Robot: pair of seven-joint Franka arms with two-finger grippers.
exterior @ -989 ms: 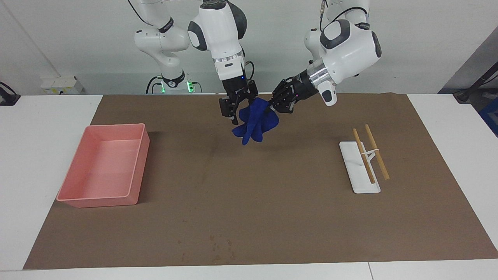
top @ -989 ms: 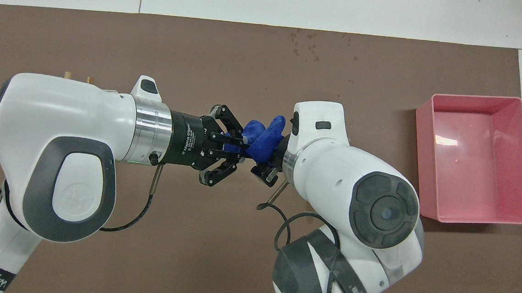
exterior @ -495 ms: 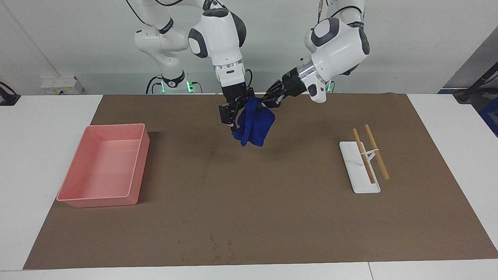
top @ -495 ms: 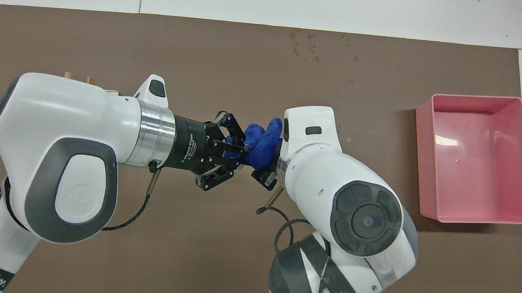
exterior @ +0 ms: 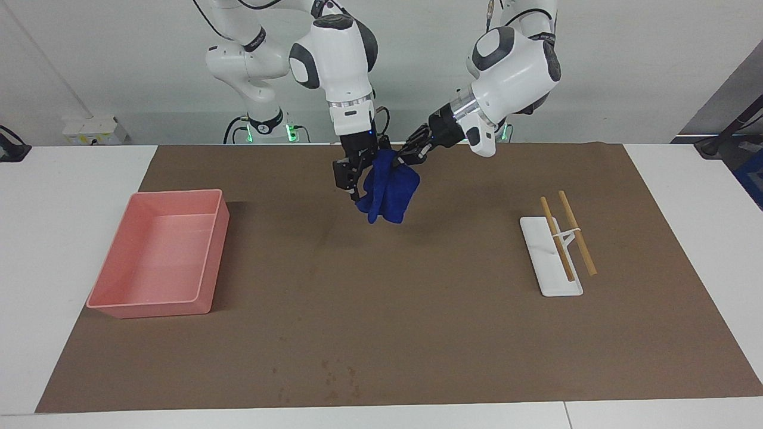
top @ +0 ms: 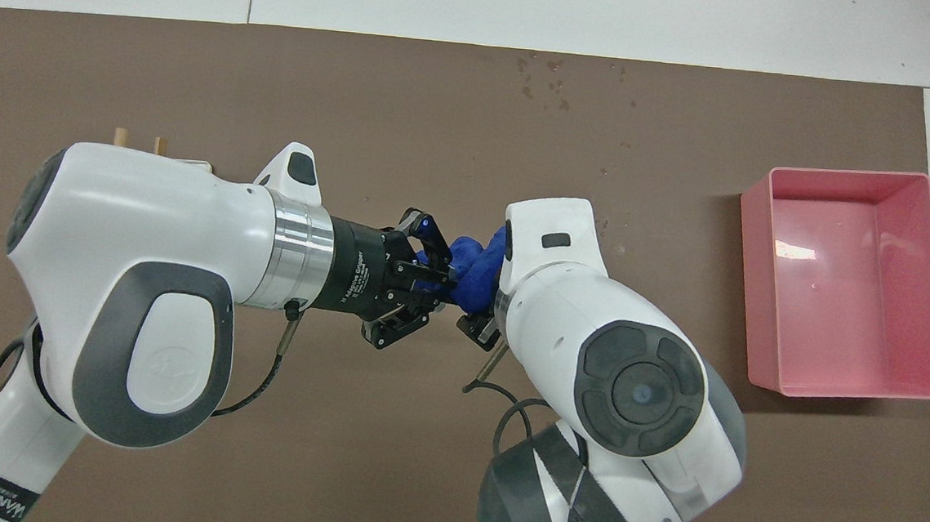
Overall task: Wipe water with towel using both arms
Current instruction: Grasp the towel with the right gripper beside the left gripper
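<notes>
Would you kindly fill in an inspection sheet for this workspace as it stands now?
Surface: brown mat on a white table; water droplets at the mat's edge farthest from the robots.
Job's things: blue towel hangs in the air between both grippers.
Clutter: empty pink tray; white stand with two wooden rods.
Grippers: left gripper shut on the towel; right gripper open beside it.
Cables: black cable loops from the right arm.
Surroundings: white wall.

Robot lab bench, from what I see: two white arms (exterior: 334, 53) bolted at a white table (exterior: 59, 196), brown mat (exterior: 381, 333), bare grey wall, socket box (exterior: 95, 130).
</notes>
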